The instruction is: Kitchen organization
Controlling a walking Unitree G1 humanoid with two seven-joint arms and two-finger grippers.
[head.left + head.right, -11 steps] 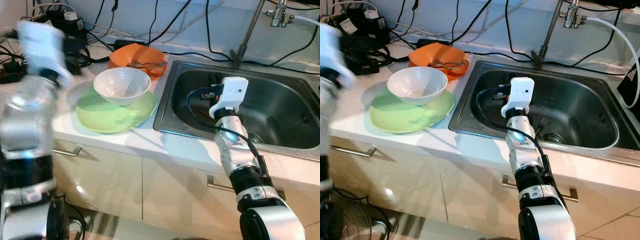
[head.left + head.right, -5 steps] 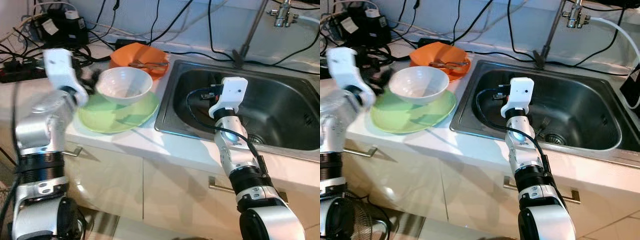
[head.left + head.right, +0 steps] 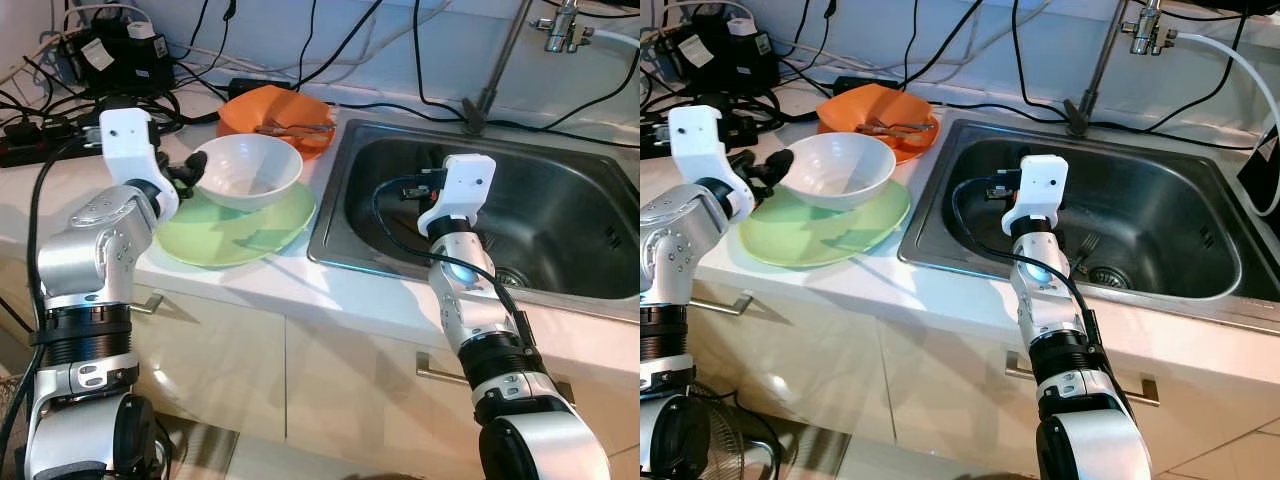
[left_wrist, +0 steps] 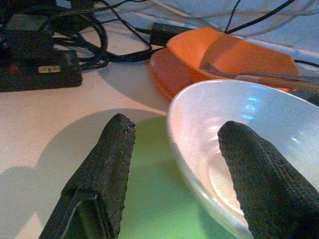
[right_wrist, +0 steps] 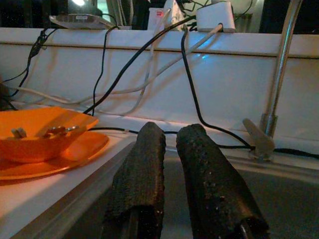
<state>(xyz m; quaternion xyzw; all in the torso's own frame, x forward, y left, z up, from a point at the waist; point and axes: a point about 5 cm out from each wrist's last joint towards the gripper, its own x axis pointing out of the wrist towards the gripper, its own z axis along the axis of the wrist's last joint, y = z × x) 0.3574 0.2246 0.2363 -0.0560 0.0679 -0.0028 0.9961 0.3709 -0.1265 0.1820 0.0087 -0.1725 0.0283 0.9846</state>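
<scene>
A white bowl [image 3: 248, 170] sits on a light green plate [image 3: 235, 228] on the counter, left of the sink. My left gripper [image 4: 174, 144] is open at the bowl's left rim; one finger [image 4: 102, 174] is outside over the plate, the other [image 4: 256, 184] on the bowl's side of the rim. Behind them an orange bowl [image 3: 275, 112] holding cutlery rests on an orange plate. My right gripper [image 5: 169, 144] is shut and empty, held above the left part of the steel sink [image 3: 580, 180].
A fork [image 3: 1085, 245] lies in the sink near the drain [image 3: 1107, 273]. The tap [image 3: 500, 60] rises behind the sink. Black cables, a power strip [image 3: 40, 145] and adapters crowd the counter's back left. Cabinet fronts with handles are below.
My left arm has swung in from the left and settled with its open fingers at the white bowl's rim. The right arm has not moved.
</scene>
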